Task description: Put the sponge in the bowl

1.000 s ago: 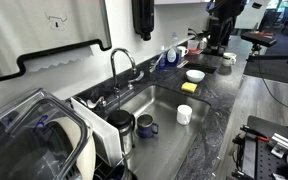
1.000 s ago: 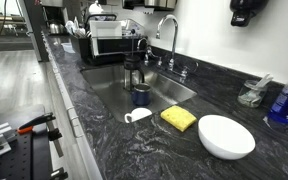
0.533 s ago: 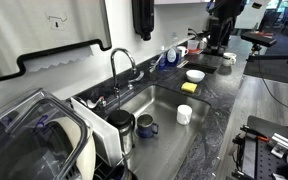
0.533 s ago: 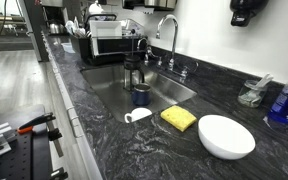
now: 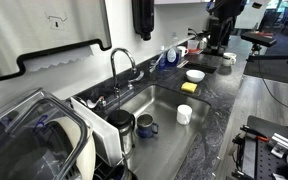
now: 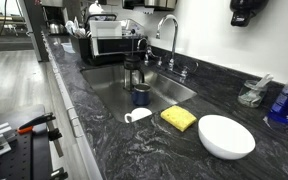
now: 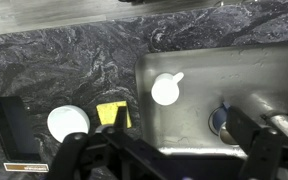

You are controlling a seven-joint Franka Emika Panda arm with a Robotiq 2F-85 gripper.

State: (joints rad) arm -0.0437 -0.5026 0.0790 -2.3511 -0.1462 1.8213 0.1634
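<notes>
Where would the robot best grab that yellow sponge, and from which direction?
Probably from straight above, pinching the sponge across the two side edges not facing the bowl, which sits close by. It lies flat on the counter beside the sink, so only its top and thin sides are reachable.

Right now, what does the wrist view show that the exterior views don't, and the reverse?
Only the wrist view clearly shows the gripper, looking straight down, its fingers spread with nothing between them. Only the exterior views show the faucet, the dish rack and the robot arm. Both share the sponge lying beside the bowl, not in it, plus the white cup and the blue mug.
</notes>
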